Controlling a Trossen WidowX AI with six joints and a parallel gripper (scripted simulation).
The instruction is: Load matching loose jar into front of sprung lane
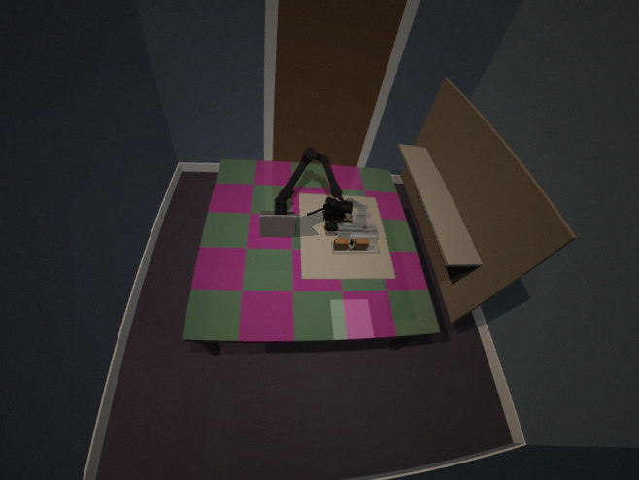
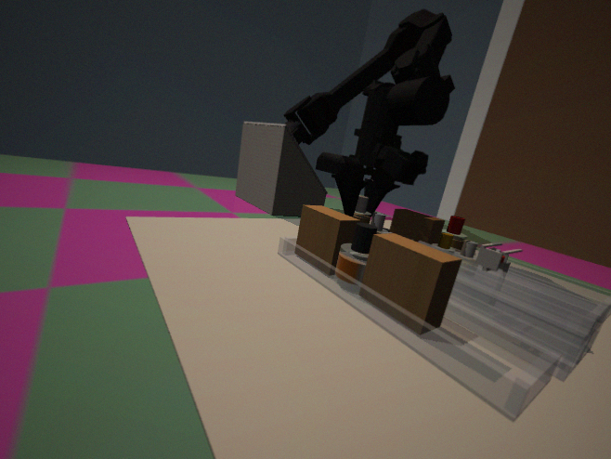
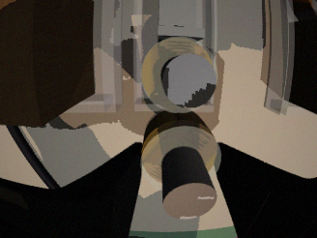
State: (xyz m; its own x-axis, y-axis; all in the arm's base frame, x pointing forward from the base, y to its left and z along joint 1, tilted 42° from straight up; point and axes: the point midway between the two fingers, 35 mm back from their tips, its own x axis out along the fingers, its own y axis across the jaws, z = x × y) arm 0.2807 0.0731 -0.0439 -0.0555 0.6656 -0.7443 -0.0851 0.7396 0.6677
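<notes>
One clear-walled amber jar with grey knob [image 2: 362, 203] [image 3: 181, 157] gripped, tool [image 2: 362, 216] [image 3: 178, 150] part-closed | before lane jar [image 3: 179, 74] | seating, release left

A green and magenta checkered counter [image 1: 268, 315] [image 2: 98, 192] carries a flat cream mat [image 1: 319, 263] [image 2: 222, 296]. On the mat lies a low clear tray [image 1: 356, 253] [image 2: 535, 385], where two brown rectangular blocks [image 1: 341, 243] [image 2: 409, 276] flank an upright orange jar with a dark cap [image 1: 351, 243] [image 2: 347, 267]. A red cylindrical cap [image 2: 456, 224] shows behind them. Beyond the counter, a large brown panel [image 1: 495, 190] bears a long pale box-like ledge [image 1: 444, 212]. A tall brown door panel [image 1: 335, 77] [image 2: 552, 123] stands between white trim strips [image 1: 270, 77] [image 2: 483, 108] in the blue-grey wall [image 1: 221, 77] [image 2: 173, 73].
</notes>
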